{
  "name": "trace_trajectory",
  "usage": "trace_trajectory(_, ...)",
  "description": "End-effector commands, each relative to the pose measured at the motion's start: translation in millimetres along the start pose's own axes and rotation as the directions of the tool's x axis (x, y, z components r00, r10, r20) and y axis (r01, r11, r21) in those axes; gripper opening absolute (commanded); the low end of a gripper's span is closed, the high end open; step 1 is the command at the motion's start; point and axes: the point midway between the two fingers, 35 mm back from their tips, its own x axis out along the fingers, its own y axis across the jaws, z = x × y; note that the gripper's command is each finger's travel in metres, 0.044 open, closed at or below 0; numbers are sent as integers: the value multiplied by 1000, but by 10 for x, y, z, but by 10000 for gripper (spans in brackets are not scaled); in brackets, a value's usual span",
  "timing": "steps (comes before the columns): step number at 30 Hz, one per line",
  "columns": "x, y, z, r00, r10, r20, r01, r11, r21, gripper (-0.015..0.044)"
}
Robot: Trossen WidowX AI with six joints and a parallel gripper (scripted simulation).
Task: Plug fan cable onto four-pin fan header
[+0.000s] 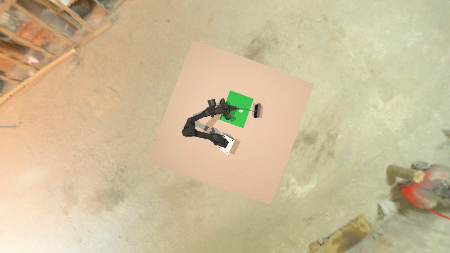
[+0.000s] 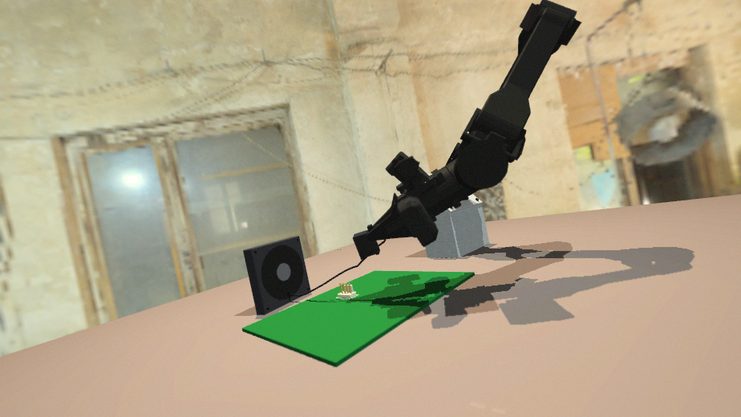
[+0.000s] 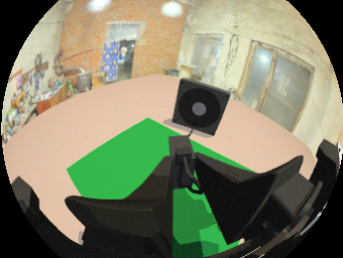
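A green board (image 1: 244, 101) (image 2: 331, 326) (image 3: 108, 165) lies flat on the pink table top. The four-pin fan header (image 1: 240, 111) (image 2: 346, 292) stands on it, pins bare. The black fan (image 1: 257, 110) (image 2: 277, 273) (image 3: 199, 109) stands upright just beyond the board's edge. Its thin black cable (image 2: 331, 277) (image 3: 187, 130) runs up to the dark plug (image 3: 179, 146). My gripper (image 2: 366, 248) (image 1: 234, 108) (image 3: 180, 158) is shut on the plug and holds it in the air, above the header and a little to its right in the exterior view. The header is hidden in the wrist view.
The arm's grey base block (image 2: 456, 230) (image 1: 227, 145) stands on the table (image 1: 204, 176) (image 2: 570, 362) behind the board. The arm's shadow falls across the board's far end. Rough concrete floor surrounds the table.
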Motion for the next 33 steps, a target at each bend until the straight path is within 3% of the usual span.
trace_trajectory(1, -47, 5, 13, 999, 24, 43, -25, 999, 26, 0)
trace_trajectory(17, -243, 41, 55, 970, 124, 207, -156, 978, 142, 0)
trace_trajectory(33, -235, 24, 104, 975, 112, 190, -138, 982, 129, 0)
